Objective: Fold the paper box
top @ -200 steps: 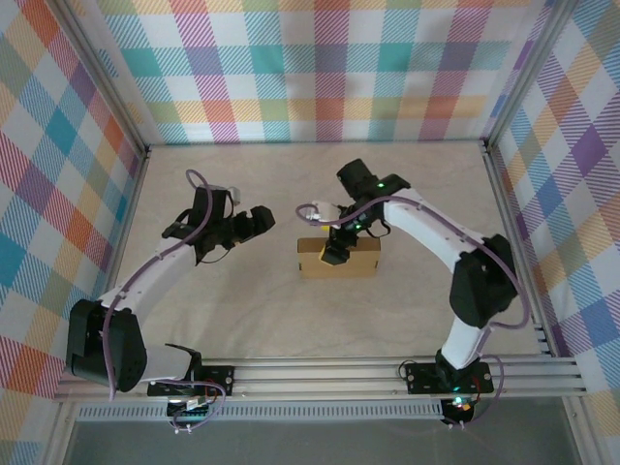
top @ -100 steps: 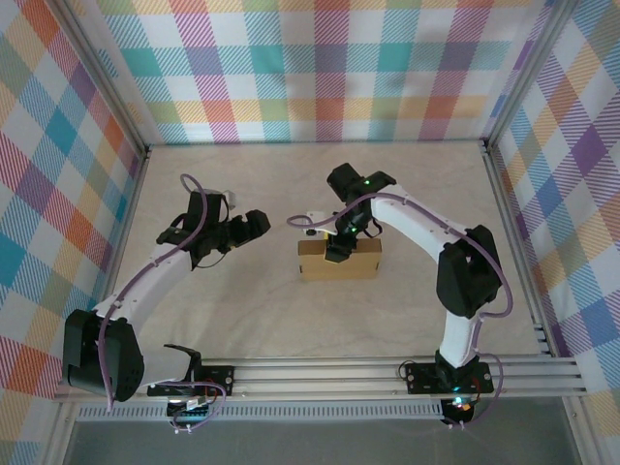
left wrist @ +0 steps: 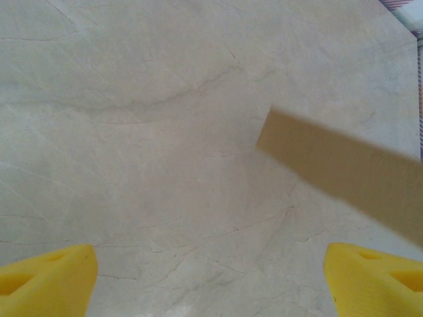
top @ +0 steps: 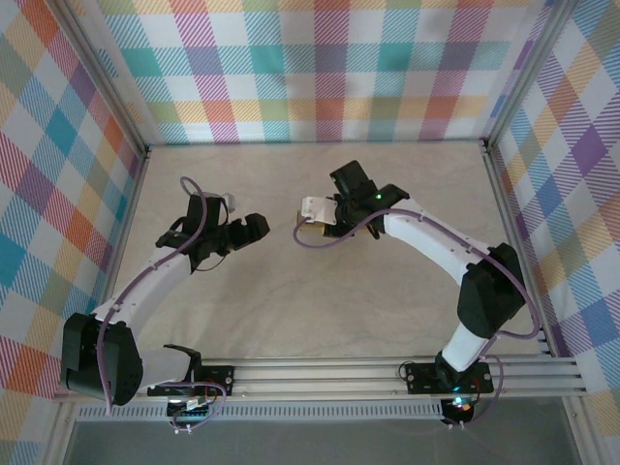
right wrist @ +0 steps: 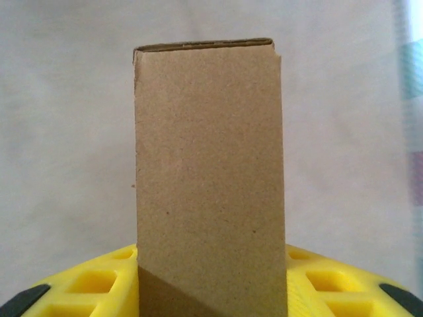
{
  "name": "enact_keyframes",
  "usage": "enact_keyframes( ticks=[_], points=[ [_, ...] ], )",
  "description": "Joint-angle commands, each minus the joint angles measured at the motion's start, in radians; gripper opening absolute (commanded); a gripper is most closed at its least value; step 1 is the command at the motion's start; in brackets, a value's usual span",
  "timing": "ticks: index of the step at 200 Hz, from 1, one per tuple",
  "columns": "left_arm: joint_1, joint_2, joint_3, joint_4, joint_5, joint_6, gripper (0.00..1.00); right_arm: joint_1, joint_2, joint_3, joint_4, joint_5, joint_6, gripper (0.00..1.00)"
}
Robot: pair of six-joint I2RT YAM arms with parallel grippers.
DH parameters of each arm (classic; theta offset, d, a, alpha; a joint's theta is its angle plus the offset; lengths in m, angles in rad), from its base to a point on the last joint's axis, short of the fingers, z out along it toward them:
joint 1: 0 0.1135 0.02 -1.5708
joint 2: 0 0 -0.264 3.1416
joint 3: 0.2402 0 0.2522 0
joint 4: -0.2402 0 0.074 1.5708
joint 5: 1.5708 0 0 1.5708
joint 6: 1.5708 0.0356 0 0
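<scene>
The top camera looks steeply down from above the near edge, taking in the whole desk point(top: 291, 310). Both wrist cameras look from close range; each catches the paper box point(right wrist: 210, 178), the right one nearest.

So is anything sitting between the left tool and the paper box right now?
Nothing visible does. From the left wrist camera, just table surface lies between the open left tool and the paper box, which appears ahead, toward the right of that view.

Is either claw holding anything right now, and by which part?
The right claw holds the paper box by one end, the rest sticking out ahead of it. The left claw is open and holds nothing.
</scene>
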Motion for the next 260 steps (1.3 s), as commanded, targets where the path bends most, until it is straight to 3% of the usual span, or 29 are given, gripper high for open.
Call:
enact_keyframes(
  ticks=[1, 46, 76, 109, 187, 197, 212, 233, 260],
  points=[
    [0.018, -0.014, -0.015, 0.002, -0.013, 0.015, 0.88, 0.041, 0.031, -0.064, 0.360, 0.160, -0.106, 0.42],
    [0.027, -0.036, -0.022, -0.012, -0.026, 0.023, 0.89, 0.081, 0.166, -0.200, 0.897, 0.370, -0.296, 0.42],
    [0.033, -0.050, -0.034, -0.012, -0.028, 0.026, 0.88, 0.088, 0.247, -0.237, 1.004, 0.403, -0.326, 0.43],
    [0.036, -0.053, -0.038, -0.011, -0.027, 0.023, 0.88, 0.097, 0.341, -0.281, 1.252, 0.495, -0.372, 0.46],
    [0.041, -0.040, -0.038, 0.003, -0.010, 0.012, 0.87, 0.082, 0.388, -0.265, 1.164, 0.468, -0.270, 0.62],
    [0.041, -0.041, -0.038, 0.002, -0.010, 0.013, 0.87, 0.076, 0.388, -0.260, 1.162, 0.465, -0.259, 0.68],
    [0.041, -0.043, -0.039, -0.002, -0.013, 0.017, 0.87, 0.068, 0.380, -0.254, 1.151, 0.455, -0.231, 0.84],
    [0.043, -0.043, -0.043, 0.001, -0.013, 0.014, 0.87, 0.058, 0.365, -0.242, 1.039, 0.423, -0.202, 0.99],
    [0.047, -0.042, -0.054, 0.018, -0.007, 0.005, 0.87, 0.049, 0.368, -0.253, 1.053, 0.408, -0.216, 1.00]
  ],
)
